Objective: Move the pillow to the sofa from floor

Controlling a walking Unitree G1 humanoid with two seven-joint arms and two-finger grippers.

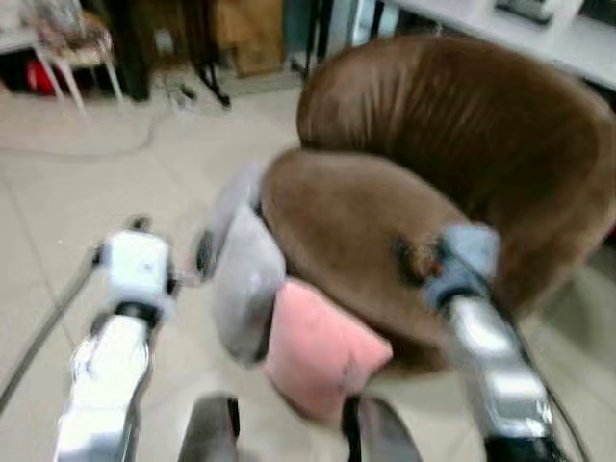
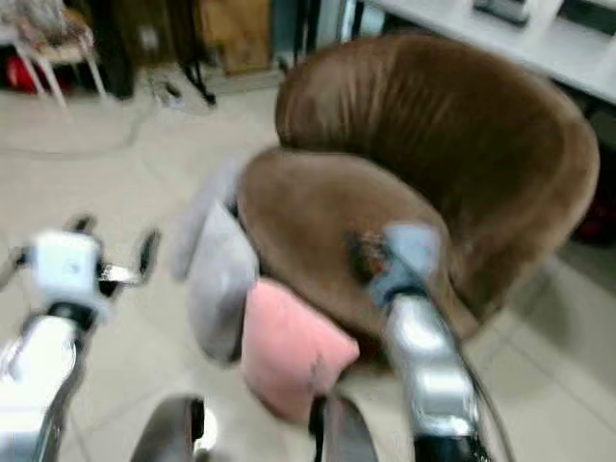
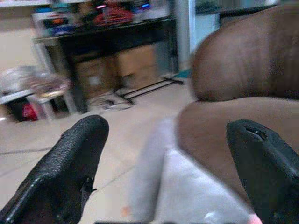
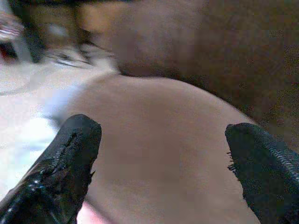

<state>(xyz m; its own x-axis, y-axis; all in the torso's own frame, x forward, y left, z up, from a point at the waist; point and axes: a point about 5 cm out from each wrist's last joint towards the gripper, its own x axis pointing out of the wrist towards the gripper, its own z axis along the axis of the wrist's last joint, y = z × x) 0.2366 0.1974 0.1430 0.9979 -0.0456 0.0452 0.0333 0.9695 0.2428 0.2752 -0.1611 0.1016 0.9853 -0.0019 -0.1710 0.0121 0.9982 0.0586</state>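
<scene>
You are looking at a big brown sofa (image 1: 462, 164) with a round seat, standing on the pale tile floor (image 1: 87, 202). Three pillows are sitting on the floor, leaning against the front edge of the sofa seat. The pink pillow (image 1: 322, 351) is resting at the seat's front edge, close to the robot. One grey pillow (image 1: 245, 279) is standing just beside it, touching it, at the seat's left edge, with another grey pillow behind it.

Your left gripper (image 3: 173, 172) is hanging in the air with its two black fingers (image 3: 70, 168) spread wide apart. It is holding nothing. It is pointing at the grey pillows and the left edge of the seat, not touching them.

Your right gripper (image 4: 163, 168) is also wide open and holding nothing. It is hovering over the brown seat, near its front edge, with the seat filling the space between the fingers (image 4: 60, 168). You cannot tell if the fingers are touching the seat.

Everything is looking blurry. Far back by the wall, a small white chair (image 1: 72, 48) and a dark shelf (image 3: 107, 46) with boxes are standing on the floor.
</scene>
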